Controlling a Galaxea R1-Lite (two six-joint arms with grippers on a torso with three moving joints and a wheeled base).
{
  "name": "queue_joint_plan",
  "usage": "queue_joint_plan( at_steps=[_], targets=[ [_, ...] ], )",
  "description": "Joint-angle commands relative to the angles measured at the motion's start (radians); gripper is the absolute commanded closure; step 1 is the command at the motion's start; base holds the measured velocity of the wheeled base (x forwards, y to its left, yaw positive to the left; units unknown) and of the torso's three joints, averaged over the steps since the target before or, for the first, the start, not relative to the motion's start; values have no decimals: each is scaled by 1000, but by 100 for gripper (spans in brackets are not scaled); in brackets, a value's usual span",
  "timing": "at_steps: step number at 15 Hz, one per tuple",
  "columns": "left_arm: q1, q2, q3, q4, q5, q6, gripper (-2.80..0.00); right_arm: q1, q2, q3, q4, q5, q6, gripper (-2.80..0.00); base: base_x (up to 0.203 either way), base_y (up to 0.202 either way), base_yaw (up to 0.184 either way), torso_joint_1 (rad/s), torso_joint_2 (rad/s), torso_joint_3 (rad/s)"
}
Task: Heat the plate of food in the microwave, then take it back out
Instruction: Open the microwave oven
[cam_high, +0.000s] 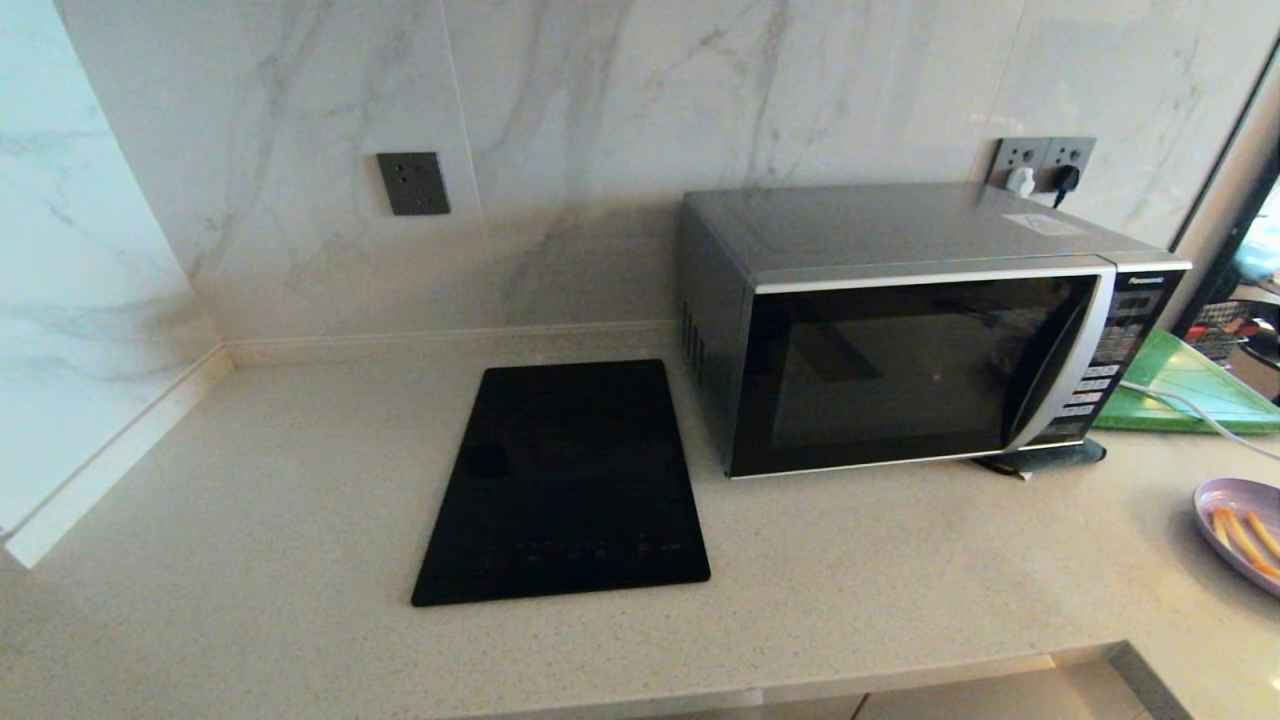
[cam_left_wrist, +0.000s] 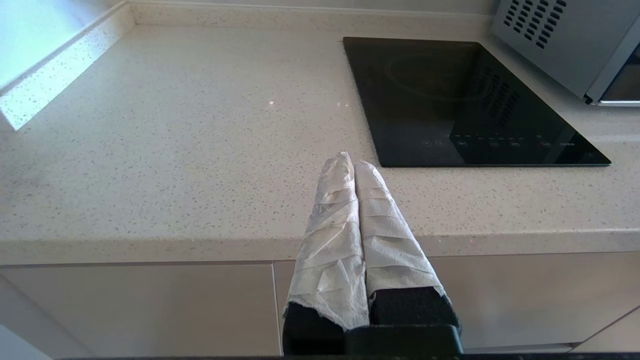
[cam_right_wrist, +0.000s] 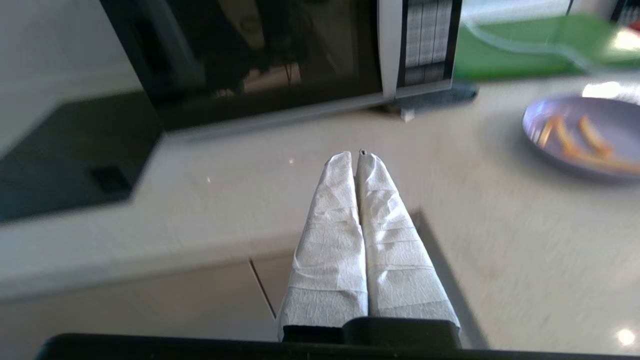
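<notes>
1. Looking at the feeds, nothing has started: the microwave (cam_high: 905, 330) sits at the back of the tabletop (cam_high: 300, 480) with its black glass door shut, so opening it is my guess for the first job.
2. The plate of food (cam_high: 1243, 531) is at the far right edge of the head view, in front of the green board (cam_high: 1180, 385) and well apart from the microwave door. A few orange sticks lie on it. It's on my right arm's side, which is probably why it was left there.
3. Right gripper (cam_right_wrist: 356, 156): wrapped fingers pressed together, holding nothing. It hangs off the tabletop's front edge, facing the microwave's lower front, with the plate off to one side. Looks like it's moving to me.
4. Left gripper (cam_left_wrist: 350, 162): also closed tight and empty, hovering at the front edge near the black cooktop (cam_high: 565, 485). Idle, I'd say.
5. The curved handle (cam_high: 1065, 365) sits on the door's right side beside the button panel (cam_high: 1110, 350), so I'd judge the right arm is better placed for it. A cable (cam_high: 1190, 410) trails over the green board, worth watching when reaching.
</notes>
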Motion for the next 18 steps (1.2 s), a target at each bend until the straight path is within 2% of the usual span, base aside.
queue_joint_plan(
  at_steps=[1,4,6,11,12,13,15,18],
  targets=[
    [0,2,0,-1,1,-1,0,0,186,-157,16,1,3,0,0,0,0,0,0,0],
    [0,2,0,-1,1,-1,0,0,449,-363,24,-1,4,0,0,0,0,0,0,0],
    [0,2,0,-1,1,0,0,-1,634,-525,25,-40,0,0,0,0,0,0,0,0],
    [0,2,0,-1,1,-1,0,-1,1022,-864,30,-321,-94,0,0,0,0,0,0,0],
    [0,2,0,-1,1,-1,0,-1,1061,-919,40,-350,-106,0,0,0,0,0,0,0],
    [0,2,0,-1,1,-1,0,-1,1094,-956,53,-377,-119,0,0,0,0,0,0,0],
    [0,2,0,-1,1,-1,0,0,1153,-979,56,-488,-119,0,0,0,0,0,0,0],
    [0,2,0,-1,1,-1,0,27,1195,-993,58,-805,-113,0,0,0,0,0,0,0]
  ],
)
